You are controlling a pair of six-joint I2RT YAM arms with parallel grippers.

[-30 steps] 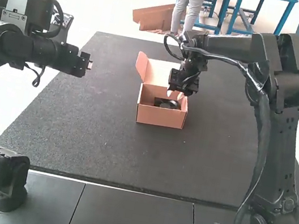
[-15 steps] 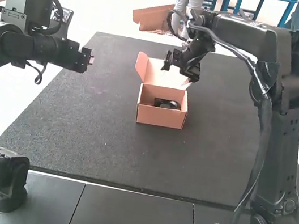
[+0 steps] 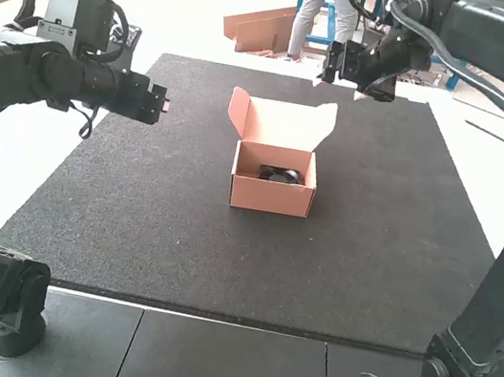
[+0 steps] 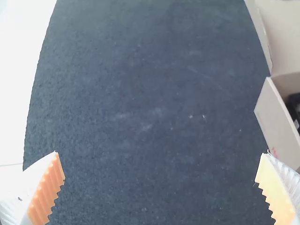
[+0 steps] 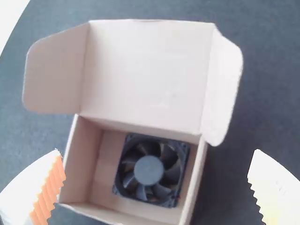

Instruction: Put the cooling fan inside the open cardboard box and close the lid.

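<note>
Fingers (image 5: 44, 190) of the right gripper (image 3: 357, 64) stand wide apart, white and ribbed with orange pads, and they hold nothing. That gripper hangs high over the far side of the black rubber mat (image 3: 134, 198), beyond and to the right of the small brown cardboard box (image 3: 270, 194), well clear of it. Looking down from its wrist, the black square cooling fan (image 5: 150, 169) lies flat on the box floor, blades up. It sits close to one side wall, with a bare strip of cardboard along the other side. The lid (image 3: 280, 122) stands upright at the back with its two side flaps splayed out, so the box is open. From the high view only the top of the fan peeks over the front wall, the rest hidden. Over on the left, the left gripper (image 3: 157, 103) hovers above the mat, well apart from the box. Its fingers (image 4: 44, 190) are spread just as wide, empty, bare mat between them. In that wrist view the box is cut off at the edge: one corner and a dark sliver inside, too little to make out. The mat lies on the bench (image 3: 222, 367).
</note>
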